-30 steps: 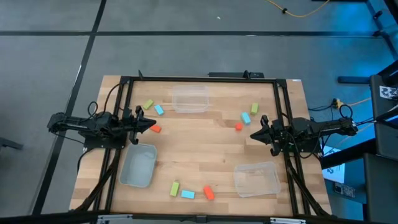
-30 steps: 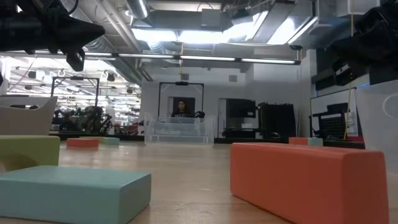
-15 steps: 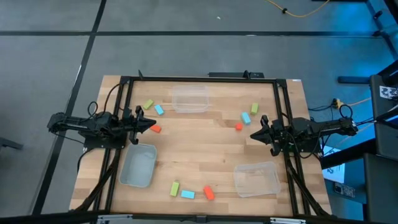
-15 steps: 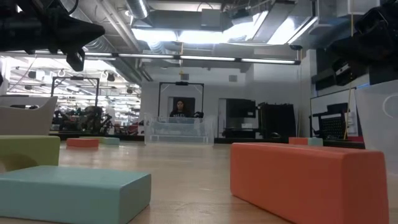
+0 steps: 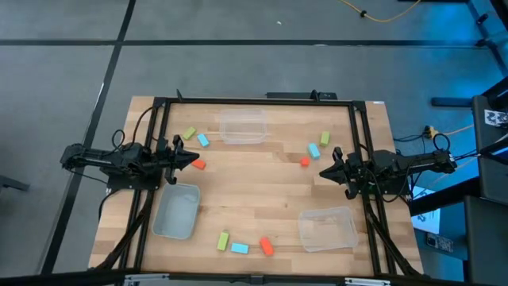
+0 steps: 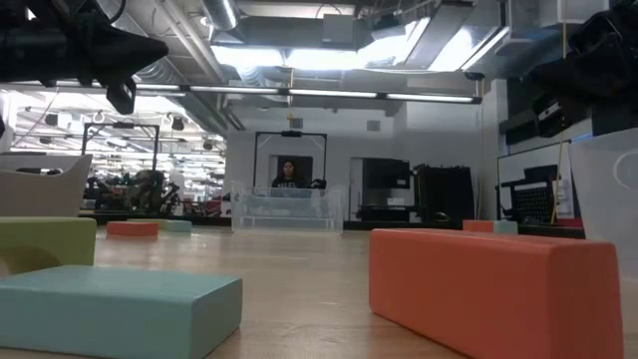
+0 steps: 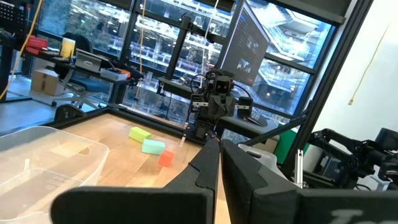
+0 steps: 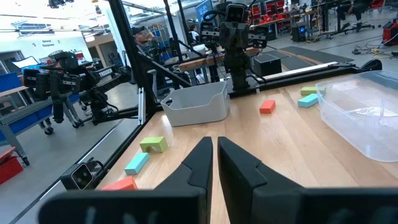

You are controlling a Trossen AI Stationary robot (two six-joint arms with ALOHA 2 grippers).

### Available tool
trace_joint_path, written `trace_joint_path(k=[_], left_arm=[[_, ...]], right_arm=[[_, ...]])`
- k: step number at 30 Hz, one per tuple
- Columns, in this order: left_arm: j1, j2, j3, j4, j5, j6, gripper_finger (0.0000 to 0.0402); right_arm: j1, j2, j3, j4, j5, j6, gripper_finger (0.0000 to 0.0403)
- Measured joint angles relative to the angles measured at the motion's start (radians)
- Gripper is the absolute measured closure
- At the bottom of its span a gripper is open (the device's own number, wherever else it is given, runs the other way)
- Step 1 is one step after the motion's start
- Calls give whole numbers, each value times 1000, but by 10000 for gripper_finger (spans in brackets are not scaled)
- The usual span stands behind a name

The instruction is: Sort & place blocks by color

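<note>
A pale wooden table [image 5: 262, 183] stands on grey floor, a workshop behind it. Three bins [image 5: 243, 126] sit on it, nothing visible inside. The blocks [image 5: 243, 245] lie scattered in threes near the bins. Left gripper [image 5: 194, 160] and right gripper [image 5: 324, 171] hover at opposite sides, jaws closed, holding nothing

We see a light wood desk [image 5: 254, 191] with visible plank grain and a slight sheen. The blocks [image 6: 495, 284] look matt and smooth. Two bins [image 5: 242, 126] are clear glossy plastic, one bin [image 5: 177, 210] opaque grey plastic. The frame [image 5: 254, 100] looks like black metal.
</note>
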Motion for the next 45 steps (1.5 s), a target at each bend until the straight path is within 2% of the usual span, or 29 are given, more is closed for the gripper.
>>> trace_joint_path(k=[40,42,45], left_arm=[[0,0,0,0,0,0,390],[0,0,0,0,0,0,390],[0,0,0,0,0,0,390]], right_arm=[[0,0,0,3,5,-22,373],[0,0,0,47,6,-4,373],[0,0,0,187,25,113,373]])
